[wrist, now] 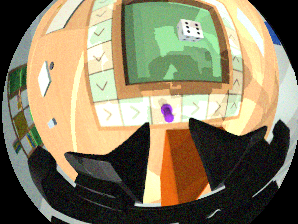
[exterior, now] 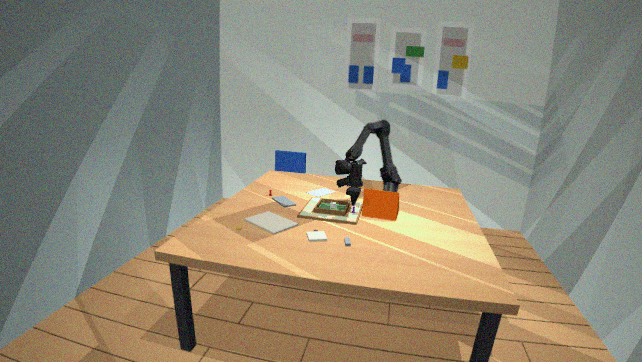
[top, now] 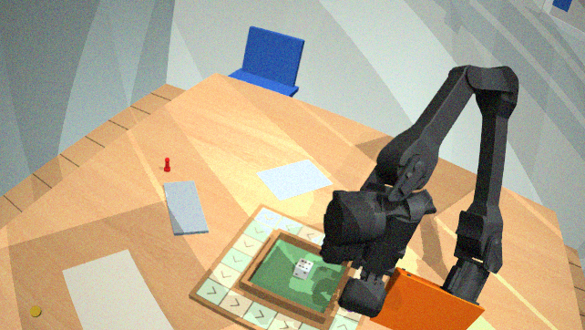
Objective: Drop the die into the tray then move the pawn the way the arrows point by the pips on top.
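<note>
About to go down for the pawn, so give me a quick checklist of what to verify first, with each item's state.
1. Die lying inside the tray: ok.
2. Top pip count readable: ok.
3. Gripper open, holding nothing: ok.
4. Purple pawn lined up between the fingers in the wrist view: ok.
5. Arm's clearance from the orange box: cannot tell.

The arm folds steeply down, its gripper (wrist: 172,141) half open, apparently holding nothing.
</note>
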You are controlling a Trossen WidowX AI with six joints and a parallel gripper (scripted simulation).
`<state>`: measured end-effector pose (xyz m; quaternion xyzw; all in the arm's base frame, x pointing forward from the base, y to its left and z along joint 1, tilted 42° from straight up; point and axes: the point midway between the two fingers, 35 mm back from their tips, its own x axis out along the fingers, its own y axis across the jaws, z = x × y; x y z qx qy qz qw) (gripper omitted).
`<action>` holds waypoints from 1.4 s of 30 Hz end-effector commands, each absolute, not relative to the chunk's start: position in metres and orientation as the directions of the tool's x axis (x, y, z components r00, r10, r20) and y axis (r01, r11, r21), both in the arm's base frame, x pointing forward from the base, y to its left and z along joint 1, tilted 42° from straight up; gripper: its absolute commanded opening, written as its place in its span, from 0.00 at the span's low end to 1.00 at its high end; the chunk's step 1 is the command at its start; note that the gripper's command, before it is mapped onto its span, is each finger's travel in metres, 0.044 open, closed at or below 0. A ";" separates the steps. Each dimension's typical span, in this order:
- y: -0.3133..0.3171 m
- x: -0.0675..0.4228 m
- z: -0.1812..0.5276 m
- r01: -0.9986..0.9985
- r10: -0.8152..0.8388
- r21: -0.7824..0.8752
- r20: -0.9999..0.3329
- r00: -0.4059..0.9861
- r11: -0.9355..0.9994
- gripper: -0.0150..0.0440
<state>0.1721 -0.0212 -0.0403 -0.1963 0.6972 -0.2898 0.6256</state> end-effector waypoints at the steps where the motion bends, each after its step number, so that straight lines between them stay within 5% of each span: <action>1: -0.027 0.170 -0.046 0.081 -0.642 -0.655 -0.753 -0.144 0.751 0.59; 21: -0.047 0.164 -0.067 0.081 -0.644 -0.657 -0.752 -0.144 0.749 0.59; 27: -0.047 0.164 -0.067 0.081 -0.644 -0.657 -0.752 -0.144 0.749 0.33; 42: -0.024 0.177 -0.047 0.081 -0.638 -0.651 -0.757 -0.141 0.755 0.25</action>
